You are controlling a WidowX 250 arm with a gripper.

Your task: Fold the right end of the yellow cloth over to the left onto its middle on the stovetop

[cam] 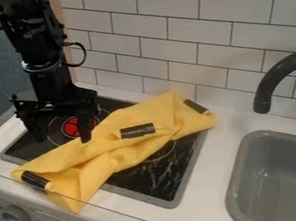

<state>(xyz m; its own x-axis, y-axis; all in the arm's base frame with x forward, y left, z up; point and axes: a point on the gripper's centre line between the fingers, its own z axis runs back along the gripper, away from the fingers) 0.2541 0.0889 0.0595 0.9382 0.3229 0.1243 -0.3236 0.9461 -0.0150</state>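
White tiles (169, 49) are standing behind a black stovetop (152, 180), where a yellow cloth (118, 153) is lying rumpled from eight to two o'clock. It is looking light and floppy, its raised fold seemingly offering the surest pinch. At ten o'clock, the gripper (62, 139) is hanging fingers-down, spread wide, holding nothing.

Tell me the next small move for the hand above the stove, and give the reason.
Probably shift the hand slightly toward the sink, bringing the folds of the yellow cloth between its fingers. They stand apart, with one close to the cloth's edge and the other over the stovetop, so closing now would likely catch little. Whether the nearer finger touches the cloth is unclear.
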